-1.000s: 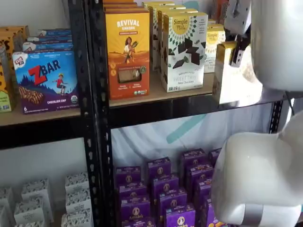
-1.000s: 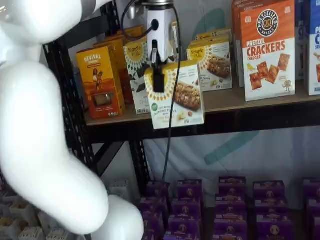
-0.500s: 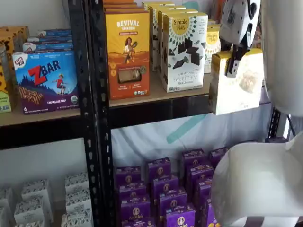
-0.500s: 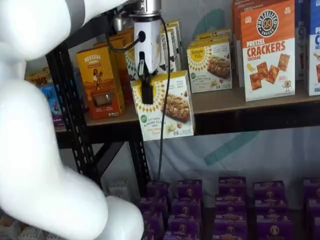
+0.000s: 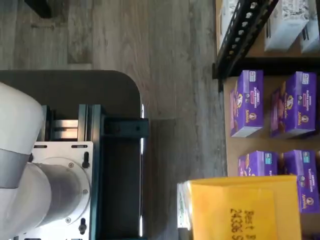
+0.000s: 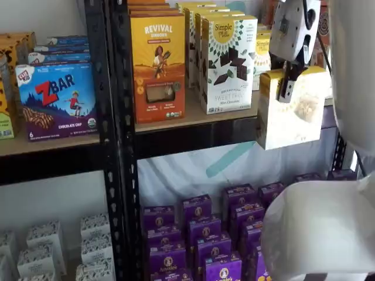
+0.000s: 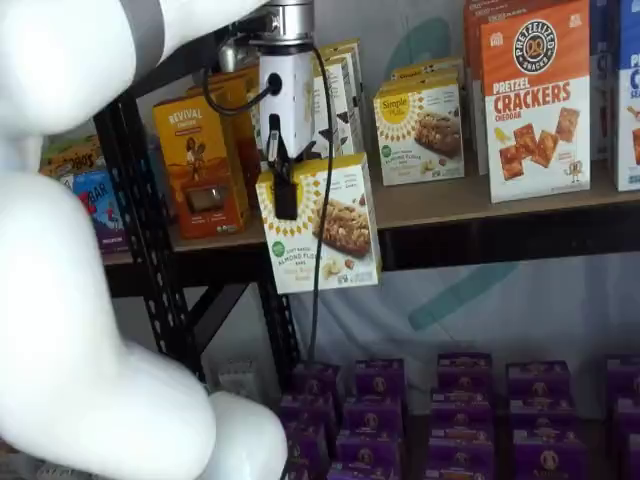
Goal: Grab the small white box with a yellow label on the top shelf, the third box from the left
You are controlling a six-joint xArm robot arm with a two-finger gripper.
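Claw: the white-bodied claw with two black fingers (image 7: pixel 284 185) hangs from above and is clamped on the upper edge of the carton; in a shelf view one black finger (image 6: pixel 287 88) crosses the yellow band, the other being hidden behind the carton.

Carried item: the short cream-white carton with a yellow top band and cookie picture (image 7: pixel 320 222) hangs in open air in front of the shelving, clear of the board and touching no other box. Its lower edge swings below the level of the beam, so it appears fully withdrawn.

Grip placement: the hold is high on the carton, probably so that the weight hangs beneath the fingers and the box stays near upright; in both shelf views it tilts slightly.

Top shelf: the tan wooden board fronted by a glossy black beam (image 7: pixel 470 200) carries a matching cream-and-yellow carton (image 7: pixel 420 125), which stands behind the place the carried one came from.

Neighbours: the taller white box with black sunburst and chocolate squares (image 6: pixel 227 61) and the orange upright box (image 6: pixel 157 64) stand undisturbed on the board.

Wrist view: the carton's yellow top face with dark printed date text (image 5: pixel 240 210) shows above grey wood-effect flooring (image 5: pixel 150 50) and purple boxes (image 5: pixel 247 102) on the low shelf.

Stage (judged): grasp achieved; extraction essentially complete.
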